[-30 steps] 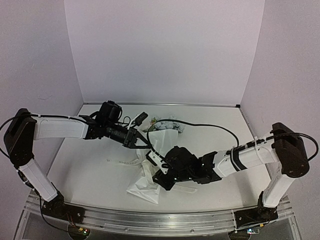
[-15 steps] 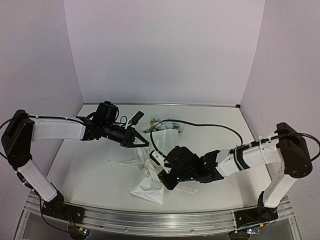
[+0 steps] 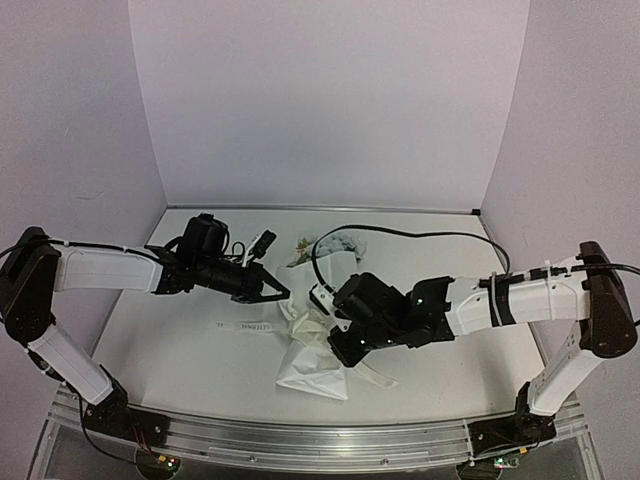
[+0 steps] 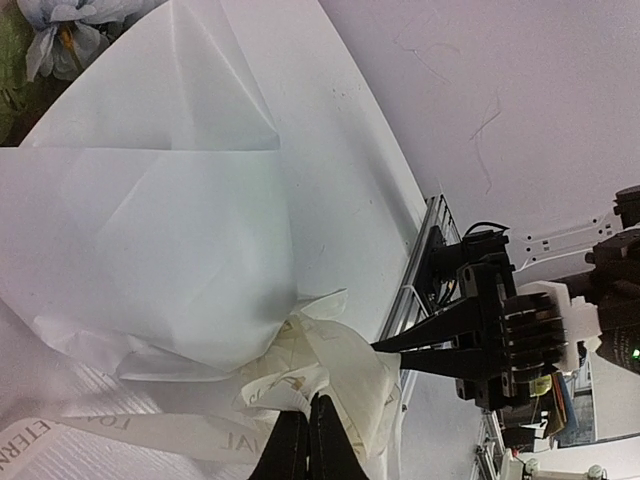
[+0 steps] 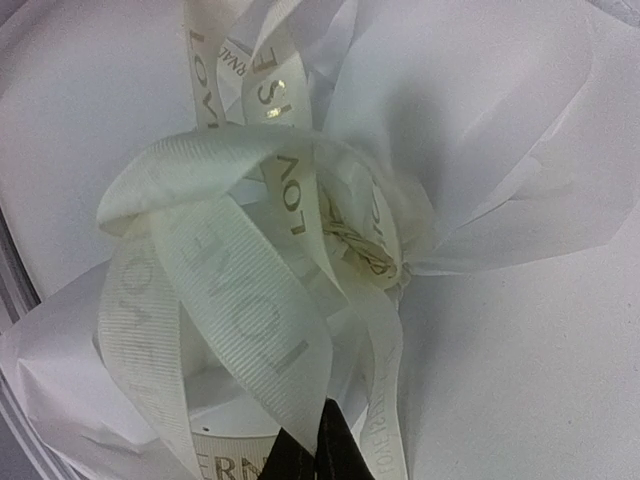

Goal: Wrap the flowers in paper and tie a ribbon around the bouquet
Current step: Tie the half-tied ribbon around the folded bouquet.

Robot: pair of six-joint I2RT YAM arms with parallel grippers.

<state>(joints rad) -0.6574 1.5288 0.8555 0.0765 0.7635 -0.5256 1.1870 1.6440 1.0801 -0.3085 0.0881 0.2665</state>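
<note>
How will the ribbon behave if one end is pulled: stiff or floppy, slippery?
Probably floppy: the ribbon curls in loose loops at the waist of the bouquet. It looks thin and light, so it should follow a pull easily. Its ribbed weave may give some grip, so the loops likely slip little.

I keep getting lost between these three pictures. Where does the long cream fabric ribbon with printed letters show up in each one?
Top external: the long cream fabric ribbon lies as a flat strip just left of centre.
Left wrist: bottom centre, bunched in loops.
Right wrist: it fills the middle in broad loops.
Shared landmark: the crumpled thin white wrapping paper beside it in all three views.
</note>
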